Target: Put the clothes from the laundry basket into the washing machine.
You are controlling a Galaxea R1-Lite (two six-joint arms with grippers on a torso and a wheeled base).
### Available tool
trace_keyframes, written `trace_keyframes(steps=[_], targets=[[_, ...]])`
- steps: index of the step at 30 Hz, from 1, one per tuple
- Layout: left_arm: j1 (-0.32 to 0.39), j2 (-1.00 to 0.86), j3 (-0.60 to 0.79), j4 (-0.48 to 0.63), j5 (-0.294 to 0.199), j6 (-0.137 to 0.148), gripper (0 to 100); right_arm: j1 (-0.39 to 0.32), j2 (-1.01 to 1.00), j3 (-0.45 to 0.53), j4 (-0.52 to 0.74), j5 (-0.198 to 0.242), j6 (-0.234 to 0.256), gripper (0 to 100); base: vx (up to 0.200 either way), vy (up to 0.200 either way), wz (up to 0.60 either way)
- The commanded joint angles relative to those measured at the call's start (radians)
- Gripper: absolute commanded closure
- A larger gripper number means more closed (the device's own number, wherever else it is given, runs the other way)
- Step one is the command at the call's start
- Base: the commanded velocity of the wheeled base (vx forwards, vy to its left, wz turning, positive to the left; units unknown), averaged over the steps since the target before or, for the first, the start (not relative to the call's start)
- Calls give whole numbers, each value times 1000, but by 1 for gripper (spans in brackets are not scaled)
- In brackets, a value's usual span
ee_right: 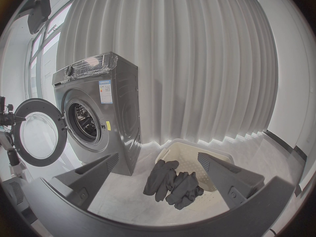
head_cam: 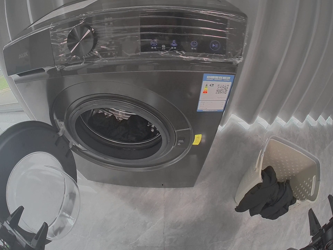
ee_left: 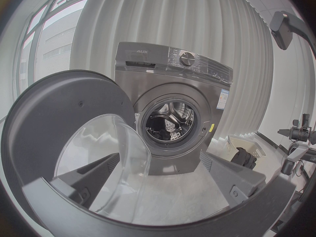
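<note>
The right end effector [head_cam: 319, 205] hangs empty, opened wide, at the near right. Just to its left, dark crumpled clothes [head_cam: 267, 196] spill from the mouth of the cream perforated plastic laundry basket [head_cam: 298, 160], which stands upright; this arm is nearer. The left end effector [head_cam: 33, 216], also wide and empty, is beside the open round door [head_cam: 31, 136] of the grey front-loading washing machine [head_cam: 145, 84]. Bare floor [head_cam: 166, 212] lies between.

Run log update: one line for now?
grey washing machine: door open, dark clothes inside; cream laundry basket: upright, black garments spilling; left gripper: open; right gripper: open
</note>
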Motion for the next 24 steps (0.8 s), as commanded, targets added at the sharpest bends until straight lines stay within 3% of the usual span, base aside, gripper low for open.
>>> trace_keyframes(steps=[1,4,7,22,24], targets=[[1,1,15,-1,-2,2,0,1,-4,18,0,-1,3,0,0,0,0],[1,1,15,-1,-1,6,0,2,-4,18,0,-1,3,0,0,0,0],[1,1,15,-1,-2,-12,0,2,-4,18,0,-1,4,0,0,0,0],[1,1,15,1,1,-31,0,2,-4,18,0,-1,4,0,0,0,-600],[1,1,15,1,1,-35,0,2,-4,18,0,-1,4,0,0,0,0]])
